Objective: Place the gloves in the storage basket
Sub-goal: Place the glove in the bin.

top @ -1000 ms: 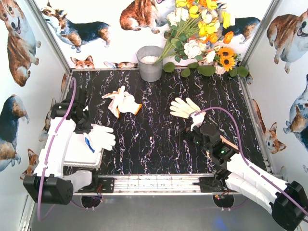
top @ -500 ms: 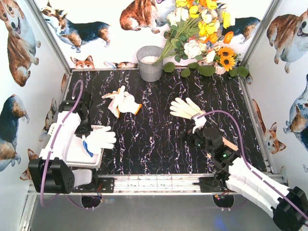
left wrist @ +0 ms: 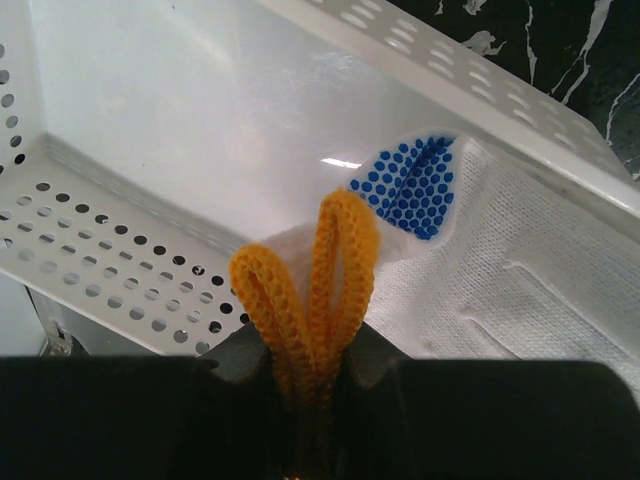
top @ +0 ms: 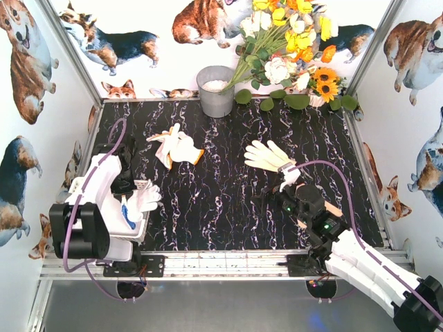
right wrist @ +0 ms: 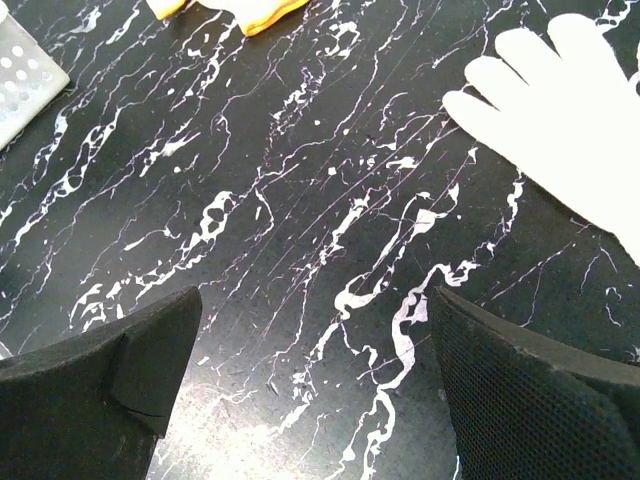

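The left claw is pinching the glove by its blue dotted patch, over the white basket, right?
Not quite. The left claw pinches the glove by its orange cuff, not by the blue dotted patch, which sits just past the cuff. It is over the white basket. The left wrist view shows this.

Tabletop (top: pixel 228 207) black, veined white like marble; walls (top: pixel 41 138) white with a tan-and-black corgi print. Storage basket (left wrist: pixel 110 230) white, sides patterned with small round holes; dotted glove (left wrist: pixel 520 300) white knit, blue dot patch, orange cuff. Orange-cuffed gloves (top: pixel 177 147) white, cream-yellow gloves (top: pixel 266 155) plain; bucket (top: pixel 216 93) grey; flowers (top: pixel 291 34) yellow, white and orange over green leaves.
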{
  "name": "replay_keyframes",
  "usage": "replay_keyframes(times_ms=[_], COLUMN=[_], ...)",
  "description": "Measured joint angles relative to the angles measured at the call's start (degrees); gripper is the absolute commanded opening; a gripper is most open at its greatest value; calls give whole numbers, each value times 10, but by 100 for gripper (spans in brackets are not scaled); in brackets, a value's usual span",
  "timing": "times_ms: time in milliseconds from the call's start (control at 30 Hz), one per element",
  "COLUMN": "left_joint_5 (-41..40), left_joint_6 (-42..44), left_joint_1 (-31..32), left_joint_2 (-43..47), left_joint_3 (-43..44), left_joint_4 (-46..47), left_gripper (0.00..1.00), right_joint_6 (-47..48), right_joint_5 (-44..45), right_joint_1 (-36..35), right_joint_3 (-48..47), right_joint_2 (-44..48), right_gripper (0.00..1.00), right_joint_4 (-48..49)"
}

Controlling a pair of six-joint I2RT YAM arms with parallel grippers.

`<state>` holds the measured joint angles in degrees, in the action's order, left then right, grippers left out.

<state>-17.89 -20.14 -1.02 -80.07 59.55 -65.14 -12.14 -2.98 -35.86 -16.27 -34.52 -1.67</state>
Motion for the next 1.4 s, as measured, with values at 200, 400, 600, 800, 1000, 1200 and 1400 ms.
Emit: replay_keyframes(times_ms=[200, 400, 600, 800, 1000, 1200, 1400], left_joint_5=[3, -9, -8, 9, 55, 86, 88], left_joint_6=[3, 14, 26, 39, 61, 76, 76], left_joint_1=[-10, -17, -37, -63, -114, -145, -163], left_joint_2=[-28, -64, -85, -95, -98, -111, -113], left_joint_3=[2, 13, 17, 20, 38, 42, 42], left_joint_4=[6, 5, 8, 10, 16, 19, 19], left_gripper=[0, 0, 0, 0, 0, 0, 0], right_joint_6=[0, 0, 0, 0, 0, 0, 0], right_joint_5=[0, 0, 0, 0, 0, 0, 0], right_joint_1=[0, 0, 0, 0, 0, 0, 0], right_joint_3=[0, 2, 3, 8, 11, 11, 21], right_joint_2=[16, 24, 28, 38, 45, 54, 74], right_gripper=[99, 99, 99, 99, 99, 99, 99], right_joint_4=[-1, -3, -5, -8, -12, -12, -10])
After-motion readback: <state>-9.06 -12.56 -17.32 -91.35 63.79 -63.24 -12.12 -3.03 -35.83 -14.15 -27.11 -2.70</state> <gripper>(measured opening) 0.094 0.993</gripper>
